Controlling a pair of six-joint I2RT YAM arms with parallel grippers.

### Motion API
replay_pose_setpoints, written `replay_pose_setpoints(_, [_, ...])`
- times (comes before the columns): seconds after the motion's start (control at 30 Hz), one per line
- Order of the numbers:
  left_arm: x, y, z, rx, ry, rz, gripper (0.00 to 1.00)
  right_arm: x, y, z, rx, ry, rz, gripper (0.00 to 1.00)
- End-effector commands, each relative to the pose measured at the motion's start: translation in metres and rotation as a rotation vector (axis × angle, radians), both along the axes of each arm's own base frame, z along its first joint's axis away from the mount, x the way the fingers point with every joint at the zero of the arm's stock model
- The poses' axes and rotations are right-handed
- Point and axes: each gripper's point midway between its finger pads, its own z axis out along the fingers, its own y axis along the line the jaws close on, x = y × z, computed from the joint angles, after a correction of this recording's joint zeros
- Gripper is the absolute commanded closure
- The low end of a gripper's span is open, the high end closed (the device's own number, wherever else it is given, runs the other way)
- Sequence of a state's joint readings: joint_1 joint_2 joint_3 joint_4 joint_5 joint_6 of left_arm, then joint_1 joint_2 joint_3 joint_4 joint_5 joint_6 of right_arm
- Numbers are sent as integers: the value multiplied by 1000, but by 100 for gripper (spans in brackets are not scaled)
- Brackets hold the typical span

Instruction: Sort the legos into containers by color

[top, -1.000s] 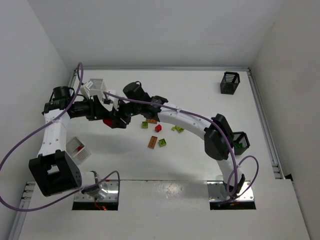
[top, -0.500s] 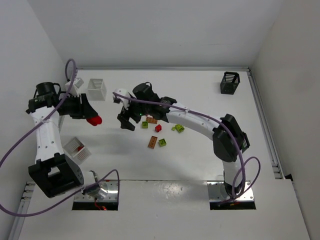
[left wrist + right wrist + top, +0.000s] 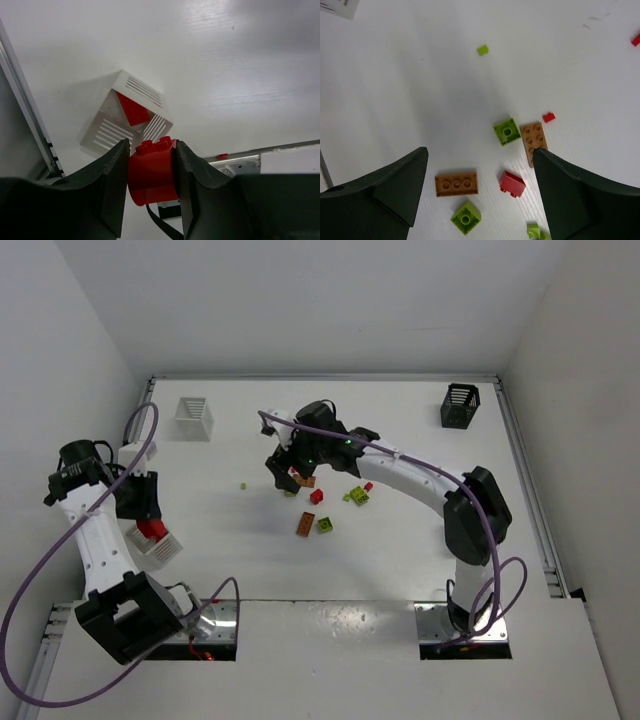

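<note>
Left wrist shows my left end effector (image 3: 150,152) clenched on a red brick (image 3: 150,175), swung from mid-table to above the near white basket (image 3: 107,132), which holds a second red brick (image 3: 132,107); my right end effector (image 3: 479,150) hangs released over the loose legos (image 3: 456,184) on the table (image 3: 395,75).

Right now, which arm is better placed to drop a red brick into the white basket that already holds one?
Left. The left gripper is shut on a red brick right beside that white basket. The right gripper hangs open over the loose bricks, holding nothing.
</note>
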State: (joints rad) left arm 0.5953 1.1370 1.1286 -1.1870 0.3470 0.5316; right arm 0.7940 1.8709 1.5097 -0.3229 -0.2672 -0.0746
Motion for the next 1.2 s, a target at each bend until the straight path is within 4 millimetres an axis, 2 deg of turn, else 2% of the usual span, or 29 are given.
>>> replay_pose_setpoints(0.0, [-4, 16, -11, 81, -4, 56, 92, 3, -22, -6, -43, 9, -45, 14])
replay_pose_setpoints(0.1, [4, 25, -15, 111, -37, 97, 92, 12, -36, -16, -80, 25, -86, 10])
replay_pose_setpoints(0.17, [8, 28, -16, 115, -53, 110, 92, 15, -43, -21, -92, 27, -92, 0])
replay_pose_setpoints(0.33, [15, 39, -17, 155, -79, 145, 92, 22, -55, -26, -108, 29, -99, 0])
replay_pose_setpoints(0.47, [17, 42, -19, 172, -84, 142, 90, 21, -54, -26, -103, 34, -92, 0])
replay_pose_setpoints(0.5, [17, 43, -18, 178, -84, 132, 87, 19, -56, -29, -109, 40, -92, 0])
replay_pose_setpoints(0.57, [14, 42, -20, 181, -71, 114, 70, 22, -59, -29, -112, 35, -95, 0])
replay_pose_setpoints(0.6, [11, 40, -19, 183, -66, 106, 52, 22, -59, -29, -112, 35, -95, 0])
replay_pose_setpoints(0.73, [4, 36, -14, 202, -81, 91, 27, 23, -60, -29, -117, 30, -101, 0])
replay_pose_setpoints(0.87, [4, 23, -6, 166, -122, 55, 21, 29, -67, -29, -110, 46, -136, 0])
replay_pose_setpoints(0.9, [9, 23, 9, 167, -156, 67, 21, 29, -67, -29, -110, 46, -136, 0])
replay_pose_setpoints(0.97, [20, 16, 22, 111, -197, 60, 21, 36, -74, -29, -105, 55, -165, 1])
replay_pose_setpoints(1.0, [27, 14, 34, 80, -242, 106, 22, 36, -74, -29, -105, 55, -165, 1])
replay_pose_setpoints(1.03, [40, 13, 58, 60, -314, 119, 26, 39, -77, -29, -105, 56, -174, 1])
replay_pose_setpoints(1.1, [58, 6, 81, -25, -387, 144, 28, 42, -81, -29, -104, 56, -184, 1])
replay_pose_setpoints(1.13, [67, -3, 101, -79, -455, 131, 34, 44, -84, -29, -104, 57, -193, 1])
replay_pose_setpoints(1.17, [73, -6, 108, -123, -486, 154, 36, 44, -84, -29, -104, 57, -193, 1])
